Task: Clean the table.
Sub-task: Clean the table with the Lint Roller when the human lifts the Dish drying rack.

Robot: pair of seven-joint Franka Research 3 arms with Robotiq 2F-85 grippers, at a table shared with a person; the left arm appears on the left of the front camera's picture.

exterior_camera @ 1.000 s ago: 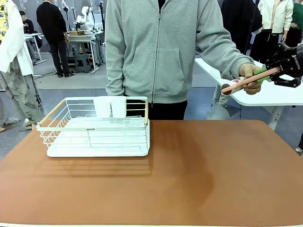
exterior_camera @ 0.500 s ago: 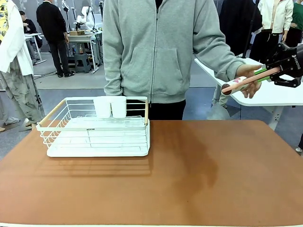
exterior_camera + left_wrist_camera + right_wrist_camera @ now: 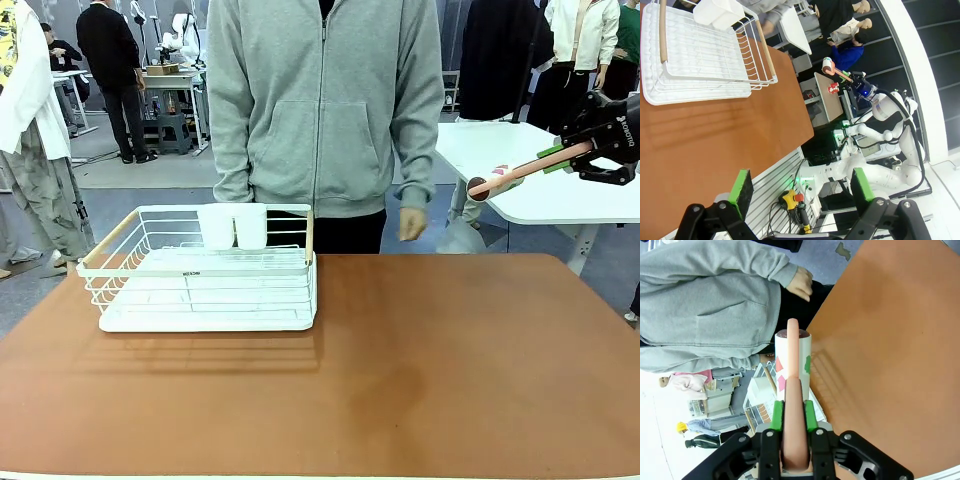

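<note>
The table [image 3: 450,380] has a bare reddish-brown top that spreads across the front view. High at the right, off the table's far right corner, my right gripper [image 3: 565,152] is shut on the pink handle of a roller [image 3: 500,180]. The roller's white drum [image 3: 792,357], printed in red and green, points toward the person. In the right wrist view the green pads clamp the handle [image 3: 794,405] from both sides. My left gripper [image 3: 801,186] is open with nothing between its fingers, well above the table's near edge [image 3: 715,140].
A white wire basket [image 3: 200,270] with two white cups [image 3: 232,225] stands at the table's far left. A person in a grey hoodie stands at the far edge, one hand [image 3: 412,224] hanging by the side. A white table [image 3: 520,195] stands behind at the right.
The person's hand has let go of the roller and dropped to the person's side. My right gripper keeps the roller in the same place.
</note>
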